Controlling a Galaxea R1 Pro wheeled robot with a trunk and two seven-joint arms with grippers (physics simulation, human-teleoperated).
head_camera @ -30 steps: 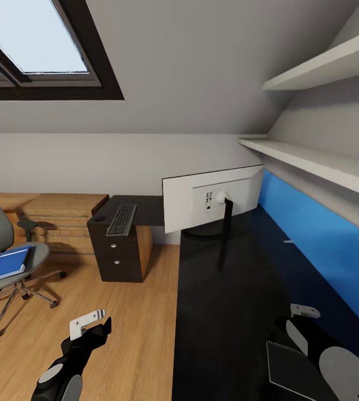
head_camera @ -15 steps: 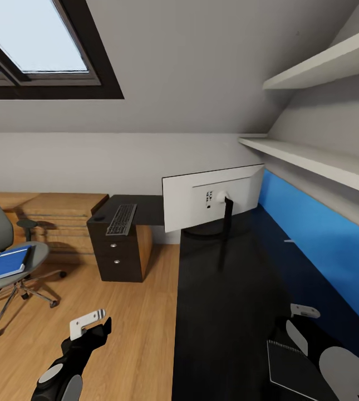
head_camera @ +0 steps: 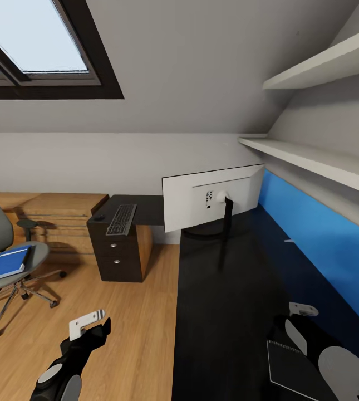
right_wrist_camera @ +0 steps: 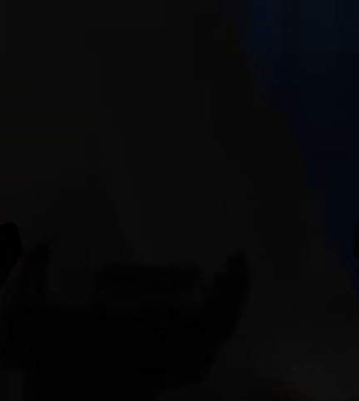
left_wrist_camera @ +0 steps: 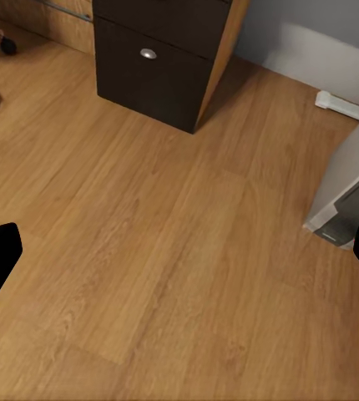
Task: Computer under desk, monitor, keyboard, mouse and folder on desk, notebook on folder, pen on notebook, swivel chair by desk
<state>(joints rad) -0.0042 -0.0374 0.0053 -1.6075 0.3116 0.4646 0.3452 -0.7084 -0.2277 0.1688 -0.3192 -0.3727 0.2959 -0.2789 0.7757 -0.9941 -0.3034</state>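
From the head camera, the bright blue flat folder (head_camera: 8, 263) lies at nine o'clock on the grey-seated swivel chair (head_camera: 1, 257); the left wrist camera shows the black drawer cabinet (left_wrist_camera: 164, 58) and the left gripper (left_wrist_camera: 179, 251) spread wide. Right gripper (head_camera: 303, 309): cannot tell.

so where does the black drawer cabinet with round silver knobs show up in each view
Head view: black drawer cabinet left of centre, the keyboard on its top.
Left wrist view: its lower drawer and knob by the upper edge.
Right wrist view: too dark to tell.
Shared landmark: light wood plank floor.
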